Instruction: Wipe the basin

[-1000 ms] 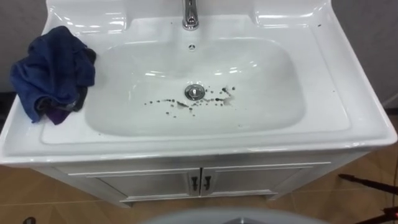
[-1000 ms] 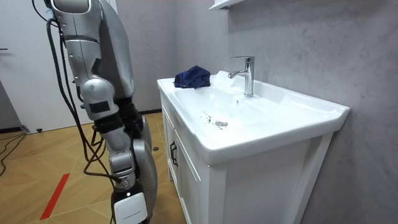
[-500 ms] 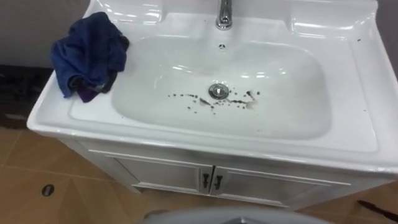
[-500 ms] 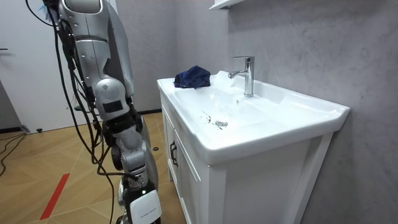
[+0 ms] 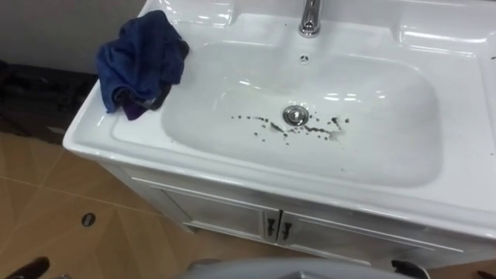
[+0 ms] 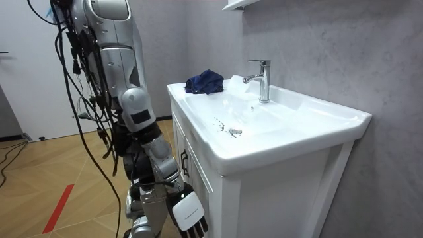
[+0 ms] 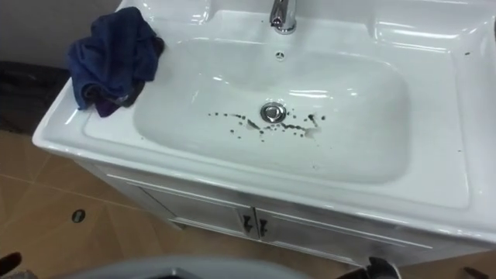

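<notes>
Standing on the wooden floor (image 5: 46,203) at the front of a white vanity, close to its cabinet doors (image 5: 225,218), with the head camera looking down onto the basin (image 5: 399,128). On the basin's rim, at the far left corner, a dark blue cloth (image 5: 141,62): crumpled in a heap, one fold drooping over the edge toward the bowl, touched by neither hand. At the middle of the back edge, a chrome tap (image 5: 310,19), and just below it, in the bowl's back wall, a small overflow hole (image 5: 304,58). At the bottom of the bowl, a round metal drain (image 5: 294,115). Around the drain, to both sides and toward the front edge, a scatter of dark specks (image 5: 277,128), with a larger smudge just to its right. Elsewhere in the bowl, clean white with a few glints of light.

Low in the room view, beside the cabinet front and below the rim, the right hand (image 6: 187,211): fingers hanging loose and fairly straight, pointing down, nothing in them, well apart from the cloth. At the lower left corner of the left eye view, over the floor, a dark sliver of the left hand (image 5: 31,268); cannot tell how it is set. On the floor left of the cabinet, a small dark disc (image 5: 87,219).
</notes>
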### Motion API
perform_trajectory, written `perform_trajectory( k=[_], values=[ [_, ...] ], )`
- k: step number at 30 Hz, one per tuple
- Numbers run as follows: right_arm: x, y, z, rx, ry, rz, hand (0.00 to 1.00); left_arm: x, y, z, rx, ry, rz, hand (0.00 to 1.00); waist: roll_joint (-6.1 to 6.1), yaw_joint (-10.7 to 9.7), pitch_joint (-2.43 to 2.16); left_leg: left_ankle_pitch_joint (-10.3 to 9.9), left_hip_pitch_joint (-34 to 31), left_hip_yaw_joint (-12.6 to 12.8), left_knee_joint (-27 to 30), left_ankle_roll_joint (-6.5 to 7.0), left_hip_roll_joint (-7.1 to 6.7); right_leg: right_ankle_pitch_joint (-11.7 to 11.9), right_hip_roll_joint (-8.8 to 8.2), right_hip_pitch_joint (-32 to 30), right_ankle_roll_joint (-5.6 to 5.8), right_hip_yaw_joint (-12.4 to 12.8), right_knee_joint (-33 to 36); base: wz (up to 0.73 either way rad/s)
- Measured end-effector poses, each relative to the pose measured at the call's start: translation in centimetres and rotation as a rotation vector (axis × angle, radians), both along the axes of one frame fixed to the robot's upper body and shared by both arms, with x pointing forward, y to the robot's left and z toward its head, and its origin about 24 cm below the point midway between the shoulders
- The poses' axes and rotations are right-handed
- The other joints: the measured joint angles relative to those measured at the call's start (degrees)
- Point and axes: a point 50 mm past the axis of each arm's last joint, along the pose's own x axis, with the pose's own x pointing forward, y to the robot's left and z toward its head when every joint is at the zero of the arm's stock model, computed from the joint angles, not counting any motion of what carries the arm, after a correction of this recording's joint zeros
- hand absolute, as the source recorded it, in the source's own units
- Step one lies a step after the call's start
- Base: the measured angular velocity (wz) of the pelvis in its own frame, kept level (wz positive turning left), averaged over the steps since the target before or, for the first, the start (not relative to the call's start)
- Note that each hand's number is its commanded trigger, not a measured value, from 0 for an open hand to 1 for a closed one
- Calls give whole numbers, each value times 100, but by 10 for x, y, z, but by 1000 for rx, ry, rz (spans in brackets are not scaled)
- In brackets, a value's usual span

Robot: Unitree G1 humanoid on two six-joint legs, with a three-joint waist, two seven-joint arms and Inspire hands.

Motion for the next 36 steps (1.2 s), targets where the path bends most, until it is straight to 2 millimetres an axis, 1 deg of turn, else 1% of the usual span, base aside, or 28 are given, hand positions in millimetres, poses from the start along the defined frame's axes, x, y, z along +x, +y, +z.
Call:
perform_trajectory(
  k=[1,3,7,9,12,14,18,20,22,24,25,27,28,30,35,36],
  values=[
    [0,0,0,-1,-5,3,0,3,1,4,21,-16,1,0,6,-12,1,1,0,-5,1,0,-1,0,-1,2,0,-3,0,0],
    [-1,0,0,-1,-5,5,0,18,7,17,84,-82,-2,0,8,-8,6,1,2,-27,-3,1,-5,-2,-1,4,3,-1,-4,0],
    [-2,0,0,2,-11,10,0,35,13,38,164,-192,-9,0,20,1,4,1,26,17,-2,1,-5,-3,-2,0,5,60,0,-7],
    [-4,1,0,5,-13,8,0,43,17,52,214,-252,-7,0,18,-15,10,1,35,32,-3,1,-5,-2,-3,-4,6,67,-14,0],
    [-6,0,0,4,-15,4,0,45,22,69,286,-319,41,0,31,-14,26,0,99,94,-9,1,-4,-5,-1,-4,9,160,-1,-14],
    [-6,0,0,4,-16,3,0,48,25,79,324,-357,62,0,46,-42,28,0,104,91,-8,2,-4,-4,1,-4,10,181,-3,-4],
    [-13,0,0,4,-3,-8,0,57,27,101,398,-438,35,0,50,-80,34,0,107,114,-9,2,-4,-1,8,-14,15,223,-1,-1],
    [-14,0,0,5,0,-11,0,59,26,108,419,-463,23,0,58,-121,33,0,112,116,-12,2,-3,-1,9,-14,15,228,1,0],
    [-15,-1,0,4,-2,-18,0,60,27,112,429,-474,15,0,81,-167,34,0,116,116,-15,2,-3,0,10,-10,15,230,1,0],
    [-17,-2,0,3,-7,-25,0,62,25,117,454,-483,-1,0,110,-234,62,0,136,149,-15,2,-2,0,7,-1,16,236,16,-2],
    [-17,-2,0,3,-7,-25,0,63,25,119,470,-480,-9,0,113,-243,68,0,140,158,-15,2,-1,0,6,-3,16,238,21,-4],
    [-17,-2,0,7,-5,-24,0,66,22,127,536,-465,-48,0,121,-332,84,0,134,181,-16,2,-2,-3,6,-11,20,251,18,0],
    [-17,-2,0,11,-5,-24,0,67,21,130,554,-463,-61,0,122,-344,83,0,127,184,-16,2,-2,-3,7,-17,20,257,15,0],
    [-17,-2,0,22,-4,-23,0,72,17,142,630,-461,-120,0,103,-384,95,0,112,222,-17,2,-1,-2,14,-46,22,314,16,-7],
    [-17,-2,0,30,-1,-21,0,76,12,155,731,-431,-196,0,75,-472,106,0,112,294,-17,2,-3,7,13,-71,34,385,6,-8],
    [-18,-2,0,31,3,-20,0,78,11,157,745,-424,-209,0,81,-495,99,0,111,294,-17,2,-3,8,12,-76,34,385,6,-4]
  ],
)
